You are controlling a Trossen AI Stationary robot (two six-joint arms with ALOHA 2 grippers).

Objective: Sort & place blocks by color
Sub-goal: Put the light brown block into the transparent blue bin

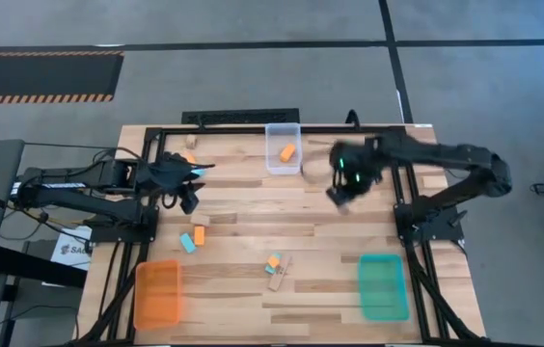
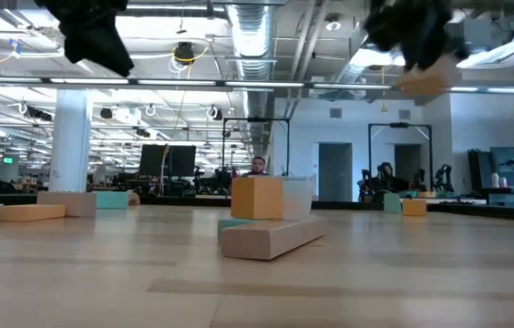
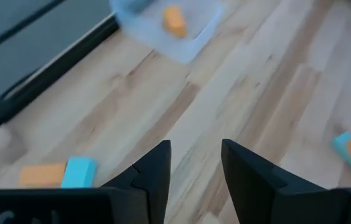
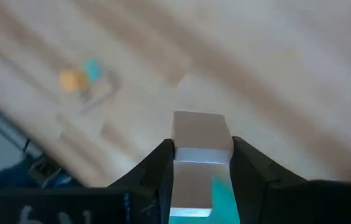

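Note:
My right gripper (image 1: 342, 193) hangs high over the table's far right part, near the clear tray (image 1: 296, 166), shut on a tan wood block (image 4: 200, 134). My left gripper (image 3: 194, 168) stands open above the table's left side with nothing between its fingers. An orange block (image 1: 287, 151) lies in the clear tray. An orange and a teal block (image 1: 193, 237) lie side by side near the left arm. At the table's middle an orange block (image 2: 257, 197) and a teal one rest beside a long tan block (image 2: 271, 239). My right gripper pinches the tan block by two opposite sides (image 4: 200, 155) between its two fingers. The fingers point steeply down from above. The block's free end (image 4: 200, 124) sticks out past the fingertips, and the block hangs well clear of the table (image 2: 426, 82).
The orange tray (image 1: 159, 292) stands at the near left corner and the teal tray (image 1: 384, 286) at the near right. More small blocks (image 1: 190, 145) lie at the far left. Bare wood lies between the two arms.

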